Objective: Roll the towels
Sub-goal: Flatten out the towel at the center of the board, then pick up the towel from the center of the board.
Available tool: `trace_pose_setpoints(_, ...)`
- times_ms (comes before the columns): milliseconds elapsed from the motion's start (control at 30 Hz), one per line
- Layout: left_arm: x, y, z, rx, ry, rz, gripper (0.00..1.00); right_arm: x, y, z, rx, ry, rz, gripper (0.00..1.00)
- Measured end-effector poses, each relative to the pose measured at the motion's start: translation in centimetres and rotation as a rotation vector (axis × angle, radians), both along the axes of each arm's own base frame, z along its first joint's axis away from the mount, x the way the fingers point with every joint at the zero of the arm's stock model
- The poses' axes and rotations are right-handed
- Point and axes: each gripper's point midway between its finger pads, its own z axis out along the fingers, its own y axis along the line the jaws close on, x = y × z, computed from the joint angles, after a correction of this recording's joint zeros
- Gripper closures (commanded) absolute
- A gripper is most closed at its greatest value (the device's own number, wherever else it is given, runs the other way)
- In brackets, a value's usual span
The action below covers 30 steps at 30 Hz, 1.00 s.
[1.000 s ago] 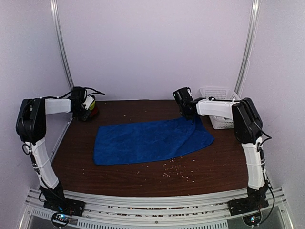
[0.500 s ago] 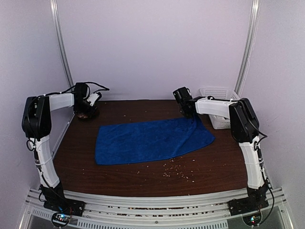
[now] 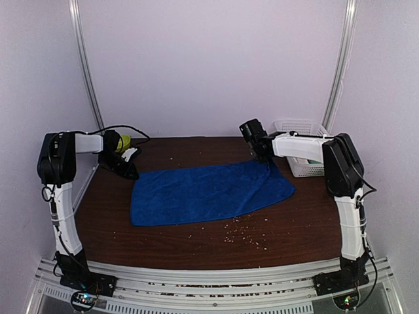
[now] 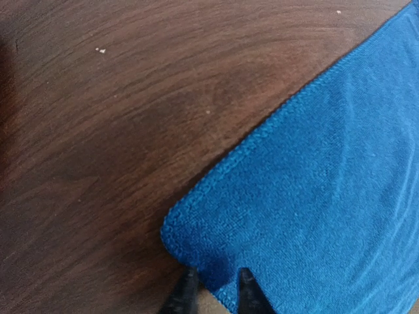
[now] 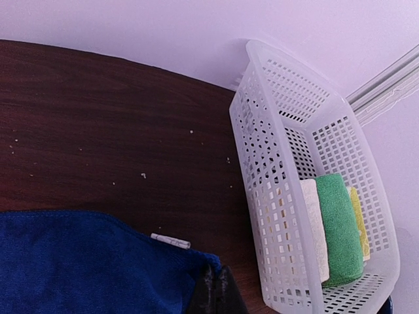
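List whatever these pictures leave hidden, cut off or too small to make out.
Top view: specks, too small to identify.
Left wrist view: blue towel, cut off by right and bottom edges.
Right wrist view: yellow roll in the basket, mostly behind the green roll; basket's bottom end cut off.

Nothing legible shows on the blue towel (image 3: pixel 209 193) or basket (image 3: pixel 302 169).

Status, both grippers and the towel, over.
Left gripper part open over far-left corner of blue towel. Right gripper shut on its far-right corner. Towel flat except for its lifted right end, unrolled. Basket far right, not blocking.
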Motion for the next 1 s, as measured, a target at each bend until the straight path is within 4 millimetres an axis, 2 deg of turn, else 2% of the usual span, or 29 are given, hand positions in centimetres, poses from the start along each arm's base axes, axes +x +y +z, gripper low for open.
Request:
trace_pose_setpoints(333, 0.2, 1.0, 0.4, -0.053, 0.009, 0.043, 0.63, -0.7, 1.0, 0.2, 0.0, -0.001, 0.022, 1.0)
trace_pose_setpoints(633, 1.3, 0.6, 0.2, -0.082, 0.006, 0.052, 0.62, -0.9, 0.9, 1.0, 0.008, -0.013, 0.024, 1.0)
trace_pose_setpoints(1000, 2.0, -0.1, 0.2, -0.133, 0.009, 0.051, 0.62, -1.3, 1.4, 0.6, 0.0, -0.004, 0.037, 1.0)
